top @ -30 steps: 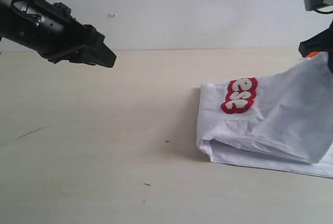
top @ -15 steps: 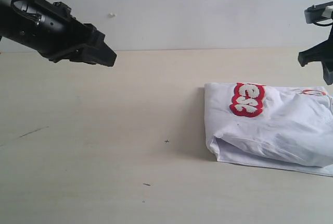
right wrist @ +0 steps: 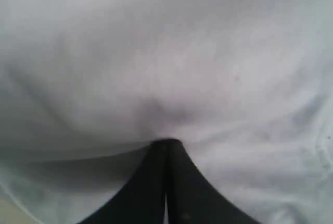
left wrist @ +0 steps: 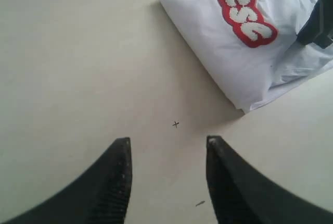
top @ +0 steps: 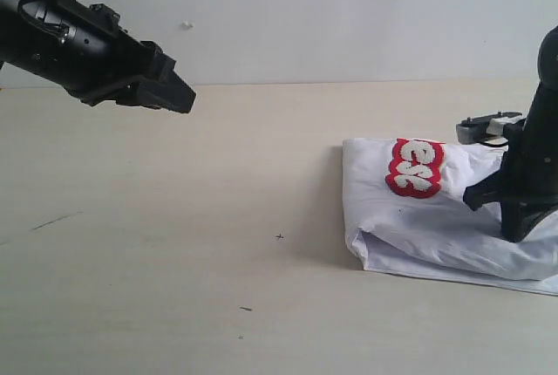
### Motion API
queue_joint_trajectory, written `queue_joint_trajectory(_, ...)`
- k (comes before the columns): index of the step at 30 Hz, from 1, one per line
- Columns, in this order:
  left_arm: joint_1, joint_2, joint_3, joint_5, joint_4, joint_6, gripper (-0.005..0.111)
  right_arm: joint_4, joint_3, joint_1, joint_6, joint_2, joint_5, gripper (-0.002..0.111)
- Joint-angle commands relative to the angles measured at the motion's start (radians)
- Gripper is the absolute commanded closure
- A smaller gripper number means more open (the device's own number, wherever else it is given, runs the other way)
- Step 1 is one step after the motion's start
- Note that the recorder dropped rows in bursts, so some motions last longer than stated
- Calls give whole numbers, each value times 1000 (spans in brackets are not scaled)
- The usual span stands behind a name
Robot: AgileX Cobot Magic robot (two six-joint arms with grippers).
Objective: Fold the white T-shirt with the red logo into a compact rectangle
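Bright even light, soft shadows, right wrist view blurred, close-up

Fuzzy white letters are borne on the red logo, which is carried on the upper layer of the folded white T-shirt; three letters, "ese", are legible in both the exterior view and the left wrist view; the patch is cut short at the shirt's folded edge, and any further letters cannot be read; a small dark cross mark, shaped like a plus sign, is noted on the table, apart from the shirt.
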Motion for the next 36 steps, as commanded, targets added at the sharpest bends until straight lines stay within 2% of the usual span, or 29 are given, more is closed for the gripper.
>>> queue_joint_trajectory(1, -3, -2, 4, 8, -7, 40, 61, 13, 2, 23, -24, 29, -9, 108)
queue_joint_trajectory(5, -1, -7, 4, 1, -1, 63, 63, 1, 2, 101, -49, 46, -37, 108)
queue_joint_trajectory(9, 1, -44, 4, -5, 41, 61, 68, 6, 2, 190, -31, 87, -139, 108)
queue_joint_trajectory(13, 1, -81, 4, -25, 99, 15, 83, -1, -45, 297, -38, 148, -118, 108)
queue_joint_trajectory(19, 1, -81, 21, -54, 161, -44, 106, -28, -167, 472, -49, 180, 49, 108)
queue_joint_trajectory(22, 1, -81, 28, -59, 181, -44, 107, 1, -193, 529, -68, 145, 16, 108)
queue_joint_trajectory(28, 1, -83, 29, -63, 183, -46, 107, 51, -193, 559, -135, 70, -83, 108)
queue_joint_trajectory(31, 1, -83, 31, -65, 194, -46, 107, -19, -193, 545, -31, 54, -136, 108)
queue_joint_trajectory(36, 1, 2, 35, -126, 199, -28, 107, -99, -191, 543, 15, 47, -2, 108)
